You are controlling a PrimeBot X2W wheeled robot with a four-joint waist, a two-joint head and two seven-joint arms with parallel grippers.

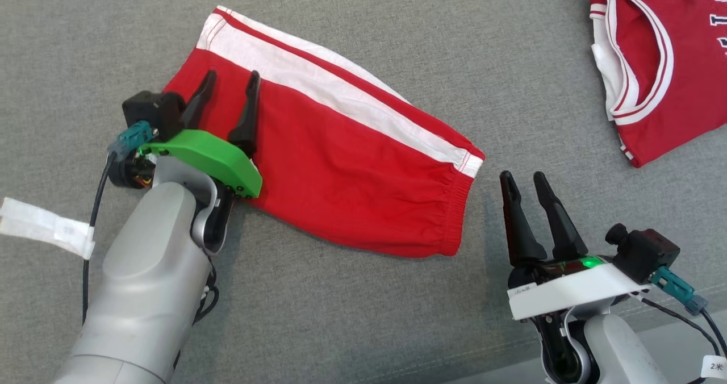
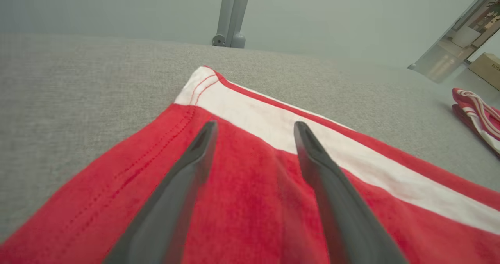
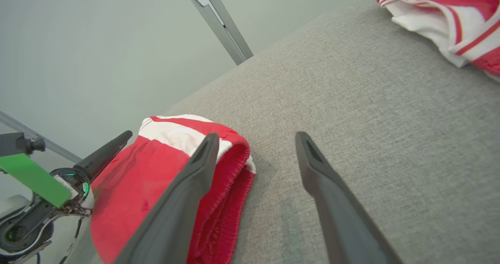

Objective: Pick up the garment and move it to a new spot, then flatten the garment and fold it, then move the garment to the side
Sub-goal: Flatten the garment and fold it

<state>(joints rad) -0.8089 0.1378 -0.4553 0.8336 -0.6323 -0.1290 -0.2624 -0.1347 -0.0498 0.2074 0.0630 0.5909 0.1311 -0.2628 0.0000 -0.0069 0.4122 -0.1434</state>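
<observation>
The garment [image 1: 341,157] is a pair of red shorts with a white side stripe, folded and lying flat on the grey cloth surface. My left gripper [image 1: 233,77] hovers over its left end, open, nothing between its fingers; the left wrist view has the red cloth [image 2: 250,201] under the spread fingers. My right gripper [image 1: 525,176] stands open just right of the elastic waistband [image 1: 454,213], apart from it. In the right wrist view the waistband [image 3: 230,186] lies beside the left finger, and my right gripper [image 3: 254,139] is over bare grey cloth.
A red and white jersey [image 1: 653,60] lies at the far right corner, also in the right wrist view as the jersey [image 3: 449,18]. White tape [image 1: 45,225] is stuck near the left edge. A metal post [image 2: 230,14] rises behind the surface.
</observation>
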